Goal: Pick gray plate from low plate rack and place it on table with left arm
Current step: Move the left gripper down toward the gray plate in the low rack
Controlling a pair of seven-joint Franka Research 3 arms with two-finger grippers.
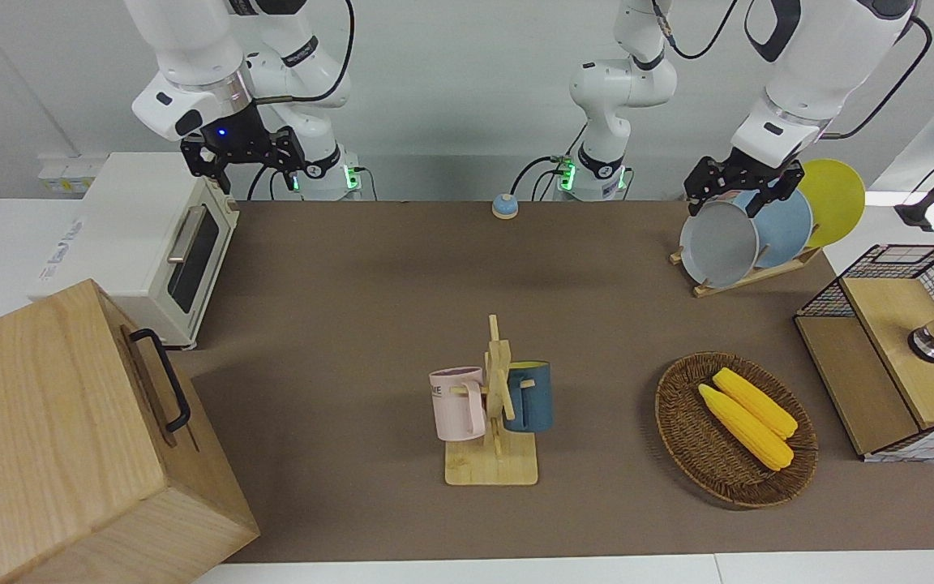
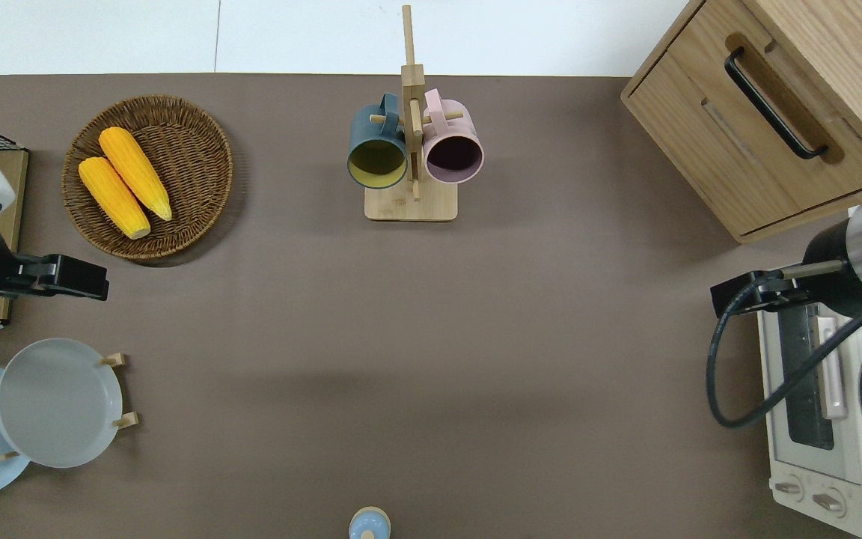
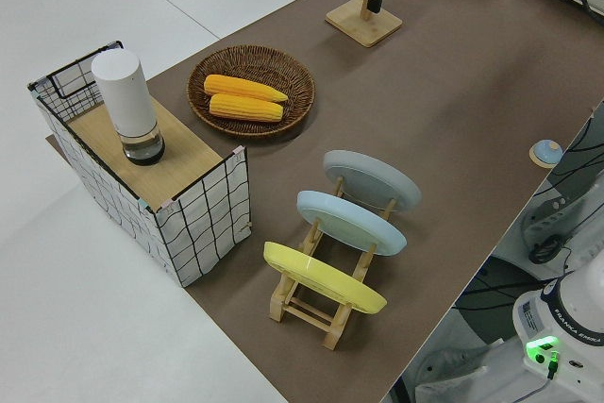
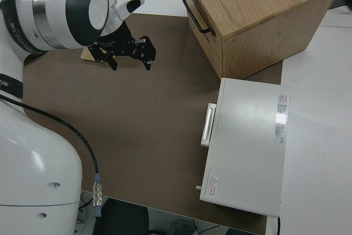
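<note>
The gray plate (image 2: 57, 403) is seen seated in the low plate rack (image 3: 326, 301) at the left arm's end of the worktop (image 2: 431, 337), leaning on the slanted pegs in the slot farthest from the robots, with the light-blue plate (image 3: 351, 222) in the middle slot and the yellow plate (image 3: 324, 277) in the slot nearest the robots. The left hand (image 2: 79, 278) is held up in the air over bare worktop between the wicker basket (image 2: 199, 135) and the rack; in the overhead view the gray plate is not under it but apart from it, on the robots' side of the hand. Nothing is held between its fingers, and they are spread. In the front view the hand overlaps the plate's upper rim, yet contact cannot be confirmed there. Two corn cobs (image 2: 126, 181) are lying in the basket. A mug stand (image 1: 498, 422) with a pink mug (image 1: 457, 404) and a dark-blue mug (image 1: 530, 396) is placed mid-worktop. The right arm is parked, its hand (image 4: 131, 53) seen with fingers apart and nothing held.
</note>
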